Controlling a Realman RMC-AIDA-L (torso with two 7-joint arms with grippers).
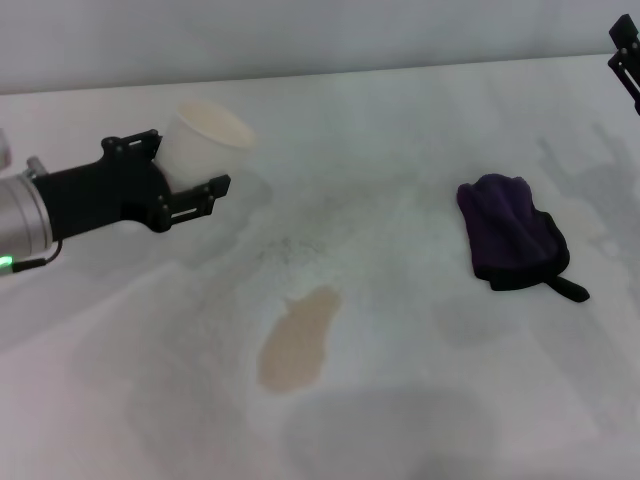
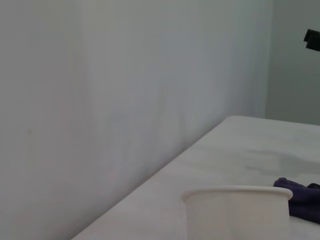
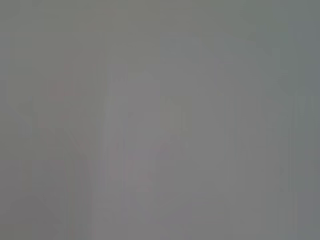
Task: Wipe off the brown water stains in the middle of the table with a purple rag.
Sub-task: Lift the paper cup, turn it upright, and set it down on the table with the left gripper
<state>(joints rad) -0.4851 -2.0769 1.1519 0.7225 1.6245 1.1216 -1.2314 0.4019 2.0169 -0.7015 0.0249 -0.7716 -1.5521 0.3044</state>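
Observation:
The brown water stains point(image 1: 300, 338) form one tan elongated blotch on the white table point(image 1: 400, 140), toward its near middle. To the right of the blotch lies the purple rag point(image 1: 513, 232), bunched, its black tab pointing toward the near right; part of the rag point(image 2: 300, 200) shows behind the cup in the left wrist view. My left gripper point(image 1: 190, 160) is at the far left, its black fingers shut around a white paper cup point(image 1: 205, 130). Only a sliver of my right gripper point(image 1: 625, 50) shows, at the top right edge, well away from the rag.
A pale wall point(image 2: 125, 100) runs along the table's far edge. Faint grey smears point(image 1: 590, 180) mark the tabletop near the rag. The cup's rim point(image 2: 237, 194) fills the lower left wrist view. The right wrist view shows only a blank grey surface.

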